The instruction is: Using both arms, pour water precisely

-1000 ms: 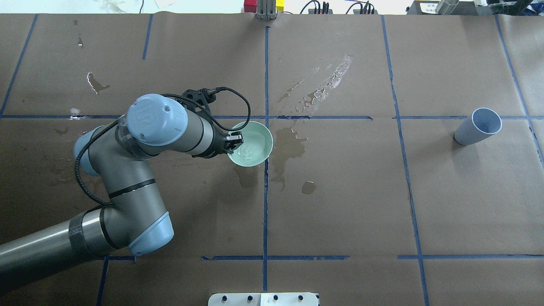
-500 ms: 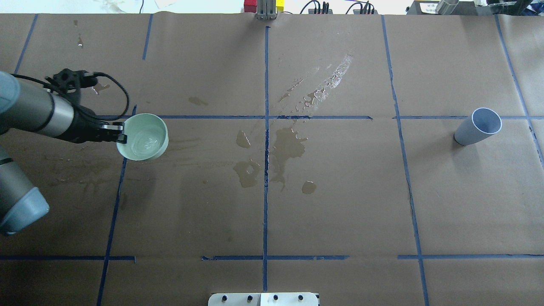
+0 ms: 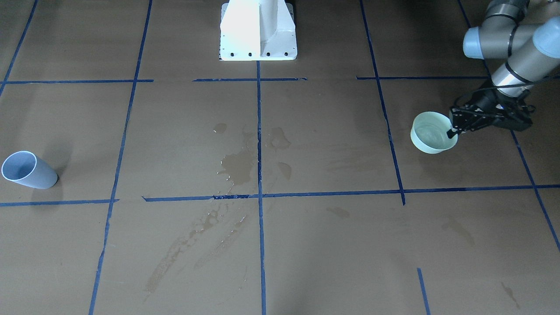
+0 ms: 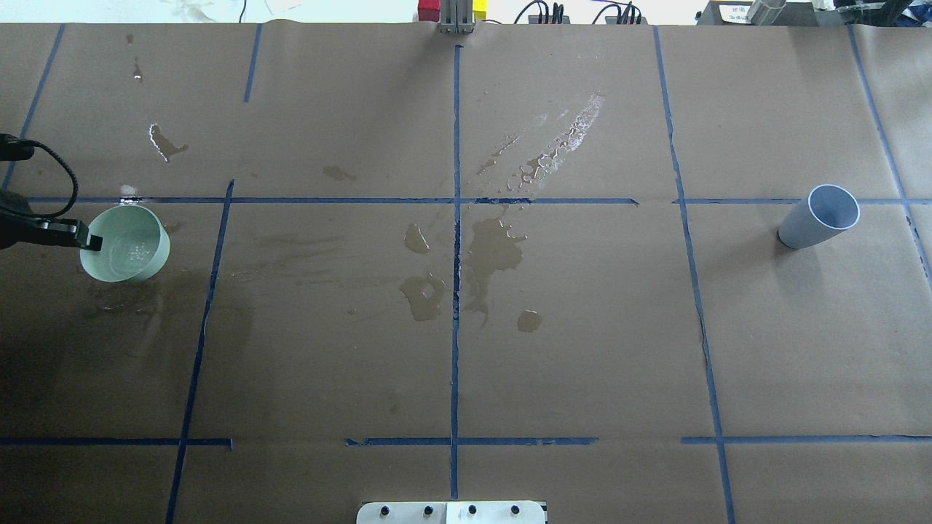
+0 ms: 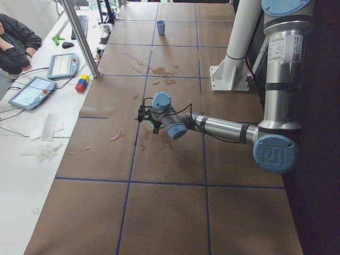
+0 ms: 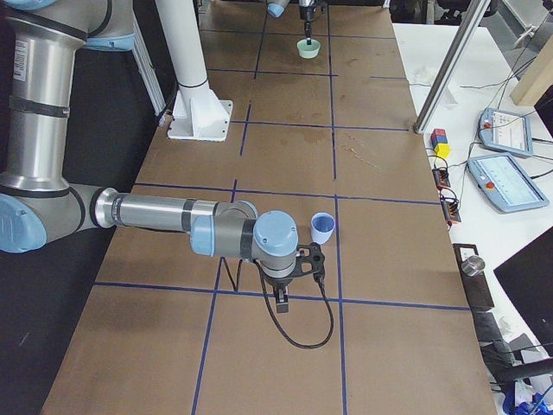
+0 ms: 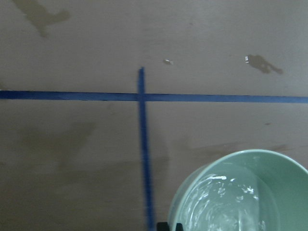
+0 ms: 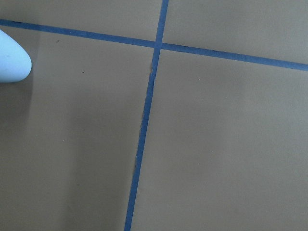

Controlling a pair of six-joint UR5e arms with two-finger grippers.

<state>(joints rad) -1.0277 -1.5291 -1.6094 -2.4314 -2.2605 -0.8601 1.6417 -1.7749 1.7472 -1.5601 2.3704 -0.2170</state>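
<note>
**Left gripper holds the water bowl at the table's left end**

Brown paper (image 4: 582,349) covers the whole table, marked into squares by blue tape (image 4: 455,364). Dark wet stains (image 4: 495,247) lie around the middle tape line, and a glinting streak of spilled drops (image 4: 568,135) runs beyond them. The white pedestal (image 3: 258,30) stands at the robot's edge of the table.

The left arm (image 5: 212,126) reaches low over the paper toward its own end of the table. Its left gripper (image 4: 86,239) is closed on the rim of a pale green bowl (image 4: 149,271), with 1 finger inside the wall and 1 outside. The bowl is upright and level, just on the robot's side of a cross tape line. It hangs above the paper. The water (image 4: 127,244) lies in the bottom of this bowl as a shallow clear pool with small white glints, also plain in the left wrist view (image 7: 226,202).

1 blue-grey cup (image 4: 817,217) stands upright at the opposite end, well apart from the bowl. The right arm (image 6: 164,216) stretches out low near it, and the right gripper (image 6: 282,303) points down at the paper just beside the cup, apart from it. Only the side view shows these fingers, so I cannot tell how wide they are.
</note>
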